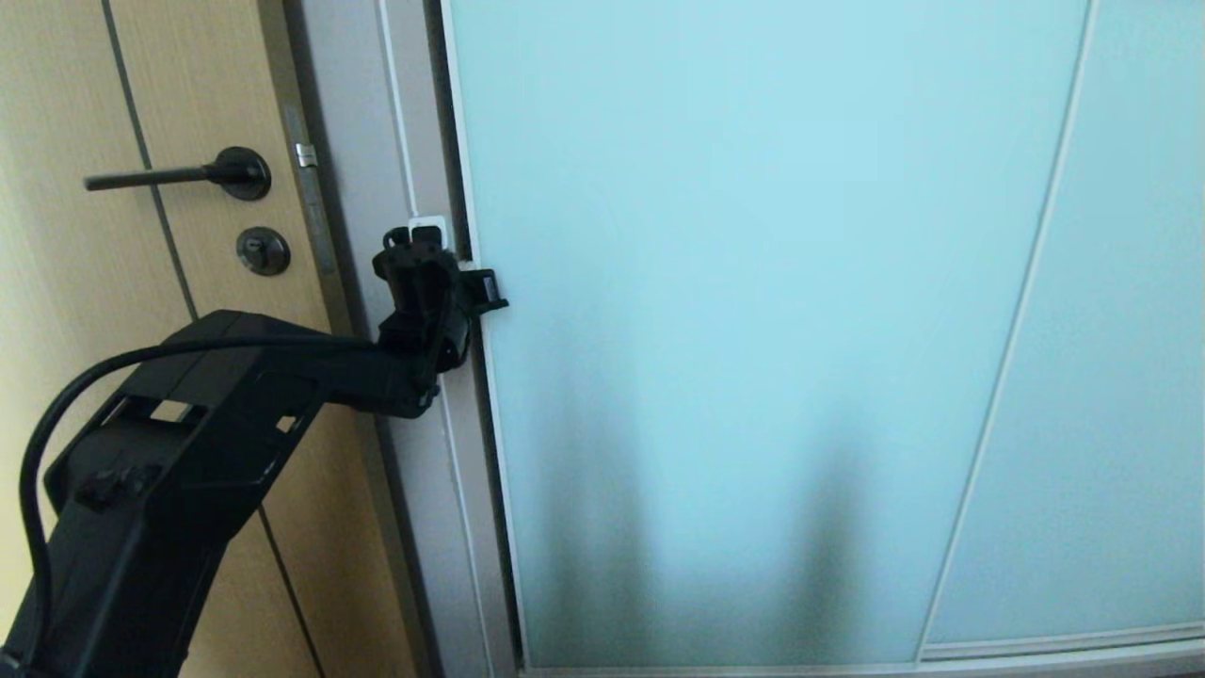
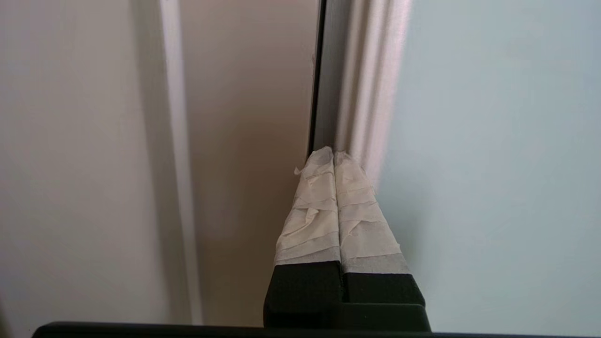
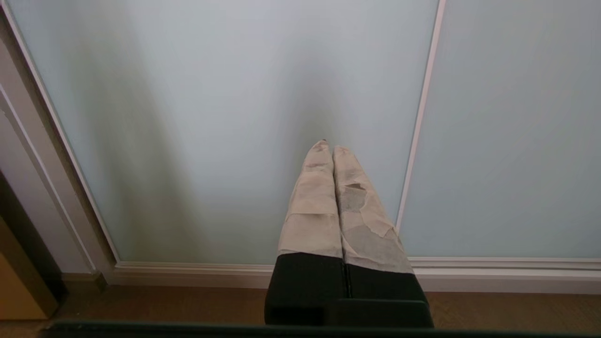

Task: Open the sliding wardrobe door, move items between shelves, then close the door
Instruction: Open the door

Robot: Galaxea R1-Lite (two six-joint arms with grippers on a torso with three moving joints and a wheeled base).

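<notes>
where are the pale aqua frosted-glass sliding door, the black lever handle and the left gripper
pale aqua frosted-glass sliding door (image 1: 753, 282), head view, middle of the glass panel
black lever handle (image 1: 151, 177), head view, on its bar
left gripper (image 2: 334, 152), left wrist view, taped tips

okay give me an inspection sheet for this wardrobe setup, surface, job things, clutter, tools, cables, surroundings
Surface: wooden floor along the bottom track; no shelf in view.
Job's things: sliding wardrobe door closed, pale aqua frosted glass; a second panel beside it. Clothing and shelves not seen.
Clutter: nothing seen.
Tools: left tool shut, taped tips at the door's frame edge by the gap. Right tool shut, low, pointing at the glass; contact cannot be told.
Cables: black cable looping along the left arm.
Surroundings: light wooden door with black lever handle on the left; grey jamb between.
</notes>
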